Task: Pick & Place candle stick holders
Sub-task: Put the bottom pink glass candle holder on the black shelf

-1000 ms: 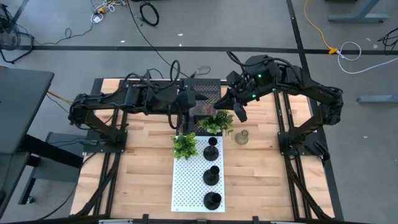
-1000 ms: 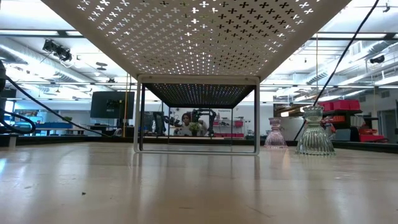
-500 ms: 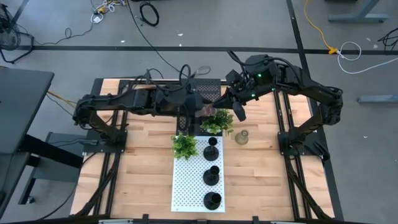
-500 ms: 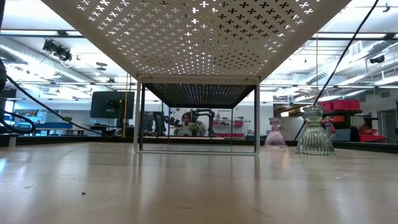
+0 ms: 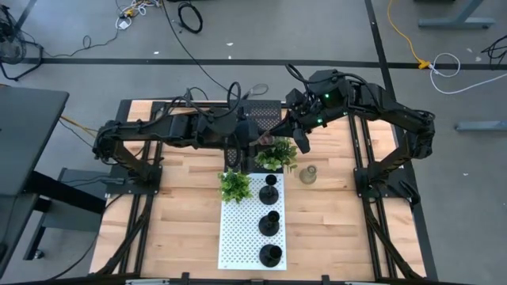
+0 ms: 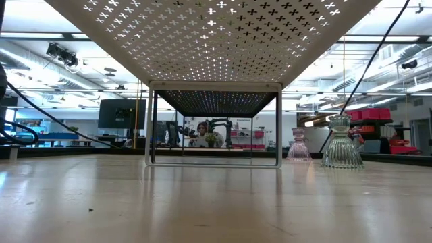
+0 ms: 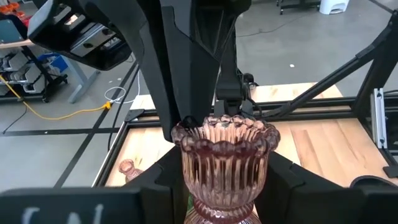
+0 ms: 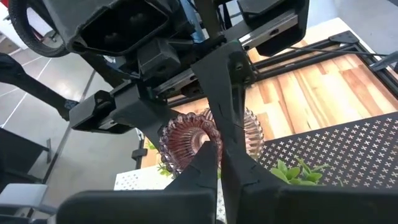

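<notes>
Ribbed pink glass candle stick holder (image 7: 226, 165), scalloped rim; bulbous, translucent.

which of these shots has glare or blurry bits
Low view: bright ceiling light glares through the white perforated shelf overhead. Left wrist view: the pink glass holder is sharp, the dark foreground blurred. Right wrist view: the right claw looms soft and close. High view: evenly lit.

rack (image 5: 238, 237) at tabletop (image 5: 333, 229) centre, three candle stick holders (image 5: 269, 223) in a row on it; plants (image 5: 235, 185) at its far end; one glass holder (image 5: 307, 175) just right of rack
</notes>
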`<control>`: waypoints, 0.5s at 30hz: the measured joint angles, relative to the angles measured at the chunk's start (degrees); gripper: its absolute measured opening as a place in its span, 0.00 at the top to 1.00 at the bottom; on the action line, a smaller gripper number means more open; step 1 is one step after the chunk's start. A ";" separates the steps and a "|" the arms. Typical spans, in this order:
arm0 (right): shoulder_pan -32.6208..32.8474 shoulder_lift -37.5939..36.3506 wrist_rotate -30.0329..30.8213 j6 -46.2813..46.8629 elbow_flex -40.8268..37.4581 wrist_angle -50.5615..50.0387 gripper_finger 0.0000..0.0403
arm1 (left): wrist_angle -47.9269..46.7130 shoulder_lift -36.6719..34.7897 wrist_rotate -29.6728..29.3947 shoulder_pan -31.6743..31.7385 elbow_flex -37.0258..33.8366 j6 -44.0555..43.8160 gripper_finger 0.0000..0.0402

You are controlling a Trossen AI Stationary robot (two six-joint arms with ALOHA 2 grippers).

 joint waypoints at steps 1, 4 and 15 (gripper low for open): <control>0.00 0.00 -0.05 -0.01 0.00 -0.05 1.00 | 0.02 0.00 -0.02 0.00 0.00 0.00 0.67; 0.00 0.00 -0.18 -0.02 0.00 -0.06 1.00 | -0.14 -0.02 -0.04 0.00 0.00 -0.02 0.67; -0.48 -0.95 -1.63 -1.33 0.15 0.01 1.00 | -5.15 -1.25 -5.83 0.70 -0.09 -1.60 0.67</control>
